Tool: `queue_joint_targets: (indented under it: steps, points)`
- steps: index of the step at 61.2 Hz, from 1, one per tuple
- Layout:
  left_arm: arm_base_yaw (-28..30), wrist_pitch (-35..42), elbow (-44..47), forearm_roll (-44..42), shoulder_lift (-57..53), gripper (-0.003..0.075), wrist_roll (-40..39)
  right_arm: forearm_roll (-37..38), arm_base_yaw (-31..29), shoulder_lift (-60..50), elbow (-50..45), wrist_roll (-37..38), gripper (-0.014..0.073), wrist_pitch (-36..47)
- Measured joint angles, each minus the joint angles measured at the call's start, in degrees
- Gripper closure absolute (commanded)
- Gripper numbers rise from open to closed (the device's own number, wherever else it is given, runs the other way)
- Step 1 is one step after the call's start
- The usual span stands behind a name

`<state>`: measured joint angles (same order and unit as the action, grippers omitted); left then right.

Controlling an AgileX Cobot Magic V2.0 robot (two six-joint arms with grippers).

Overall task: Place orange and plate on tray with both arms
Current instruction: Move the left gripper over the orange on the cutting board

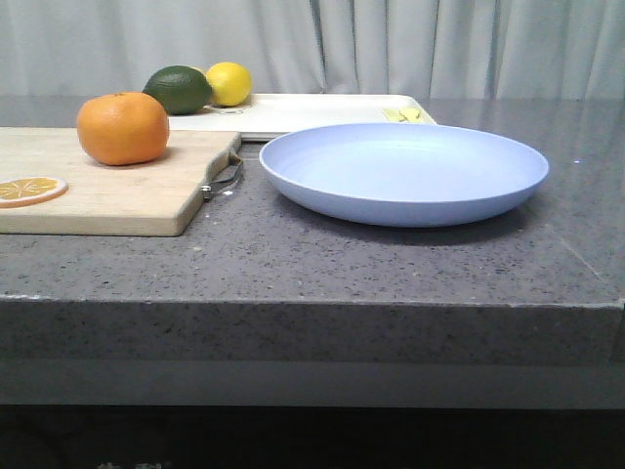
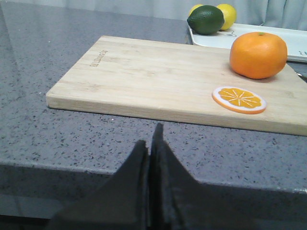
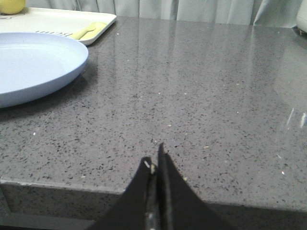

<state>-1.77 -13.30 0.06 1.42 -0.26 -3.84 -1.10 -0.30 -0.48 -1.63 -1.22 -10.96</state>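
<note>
The orange (image 1: 123,127) sits on a wooden cutting board (image 1: 107,191) at the left; it also shows in the left wrist view (image 2: 258,54). The lavender-blue plate (image 1: 403,172) lies on the counter to the right of the board and shows in the right wrist view (image 3: 33,67). The cream-white tray (image 1: 322,110) lies behind them. My left gripper (image 2: 151,139) is shut and empty, low by the counter's front edge, short of the board. My right gripper (image 3: 155,155) is shut and empty at the front edge, right of the plate. Neither gripper shows in the front view.
A flat orange slice (image 1: 29,190) lies on the board's front left. A green avocado-like fruit (image 1: 179,89) and a yellow lemon (image 1: 229,83) sit at the tray's left end. A small yellow item (image 1: 408,114) lies on the tray's right end. A metal handle (image 1: 225,179) hangs off the board.
</note>
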Motion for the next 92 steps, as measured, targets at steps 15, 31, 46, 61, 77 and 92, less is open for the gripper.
queue_joint_targets:
  steps: [15,31,46,61,77,92]
  points:
    - [0.0,3.82,0.0,0.88,0.0,0.0738,0.0,0.0,0.0,0.0,0.0,0.0,0.0655,2.22]
    - [0.0,15.18,-1.51,1.05,0.0,0.0738,0.0,0.0,0.0,0.0,6.76,0.0,0.0655,2.06]
    - [0.0,4.59,-19.54,-0.62,7.57,0.0738,0.0,0.0,0.0,8.12,22.66,0.0,0.0655,-3.68]
    - [0.0,1.27,-28.36,-2.3,25.11,0.0738,0.0,0.0,0.0,24.76,31.69,0.0,0.0655,-7.07]
    - [0.0,3.75,-28.62,-2.3,28.58,0.0718,0.0,0.0,0.0,29.15,32.04,0.0,0.0627,-5.84]
    - [0.0,3.75,-28.62,-2.3,28.58,0.0229,0.0,0.0,0.0,29.15,32.04,0.0,0.0175,-5.32]
